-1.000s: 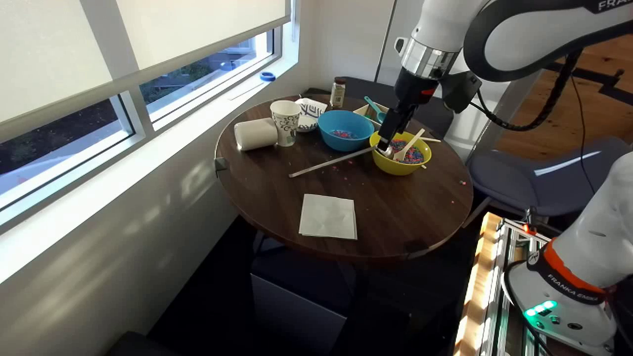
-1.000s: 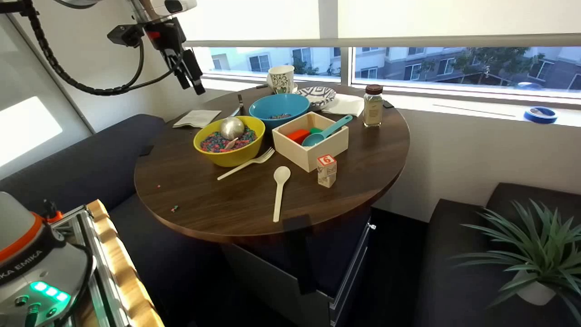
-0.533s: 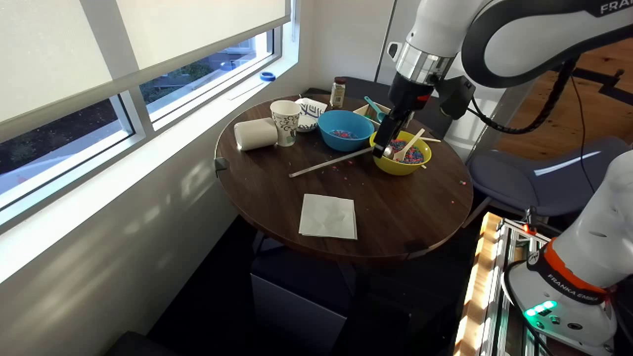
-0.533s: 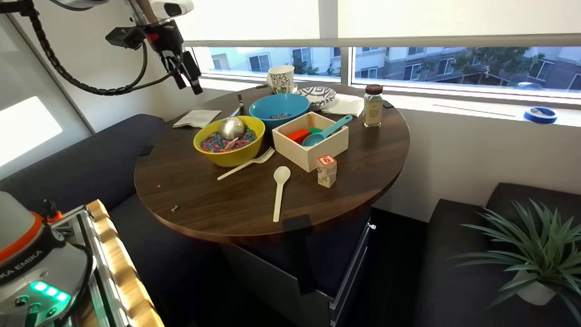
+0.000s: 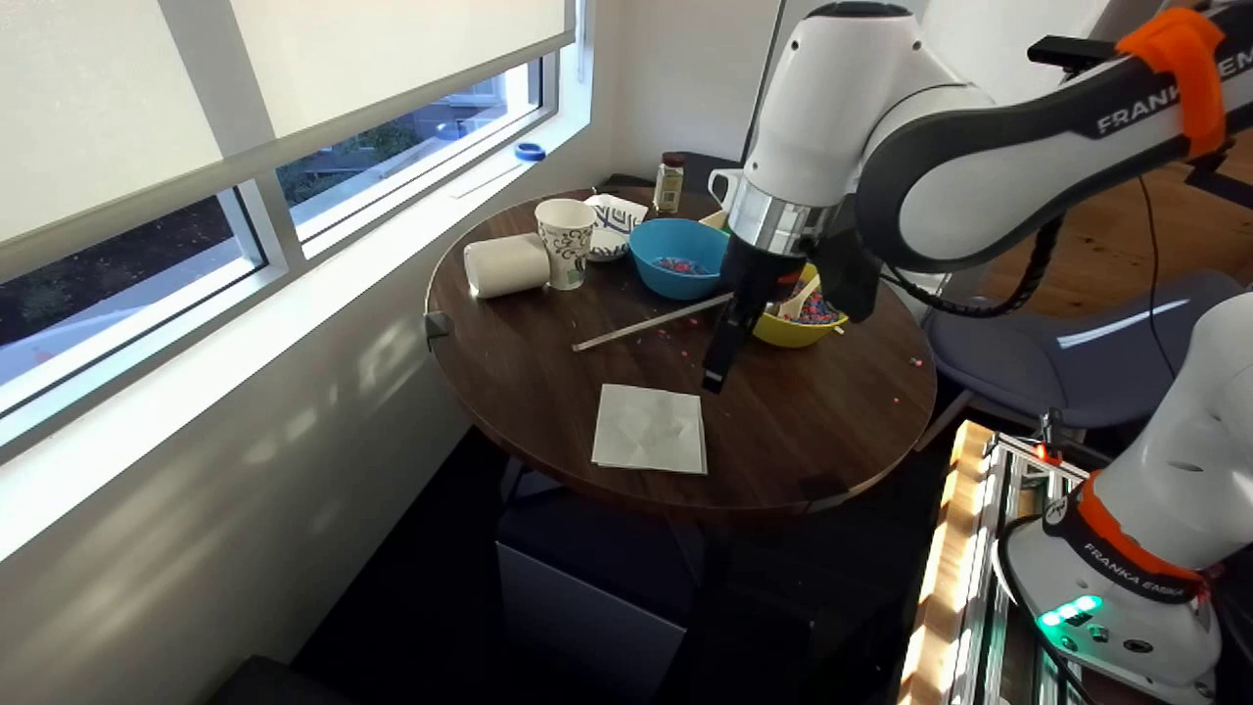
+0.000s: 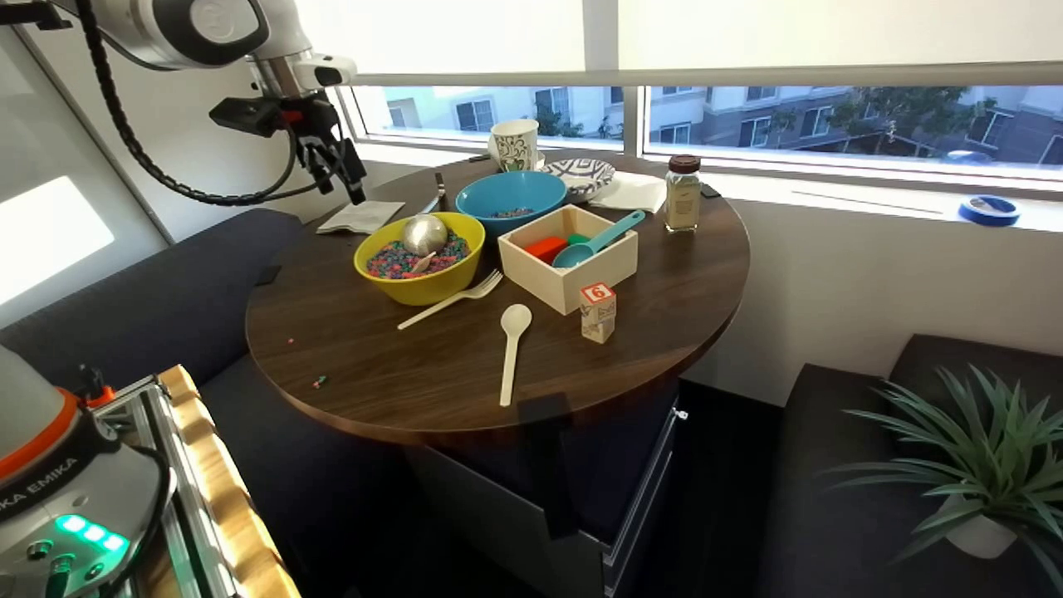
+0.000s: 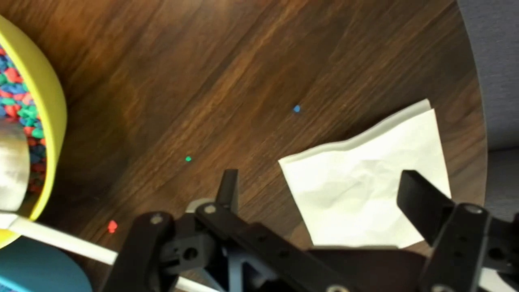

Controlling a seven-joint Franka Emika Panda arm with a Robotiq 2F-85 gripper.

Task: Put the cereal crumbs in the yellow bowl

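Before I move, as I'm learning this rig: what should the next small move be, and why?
I'd probably shift the open, empty gripper toward the blue crumb: it lies on the table outside the yellow bowl, while the wrist view shows the napkin between the fingers.

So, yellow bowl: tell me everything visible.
Yellow bowl: round, plastic-looking, plain smooth rim, upright on the dark wood table, beside the blue bowl and a pale fork; contact with either is unclear. Red, blue and green crumbs fill part of it; a shiny ladle and a pale utensil rest in them, the ladle's handle crossing the rim.
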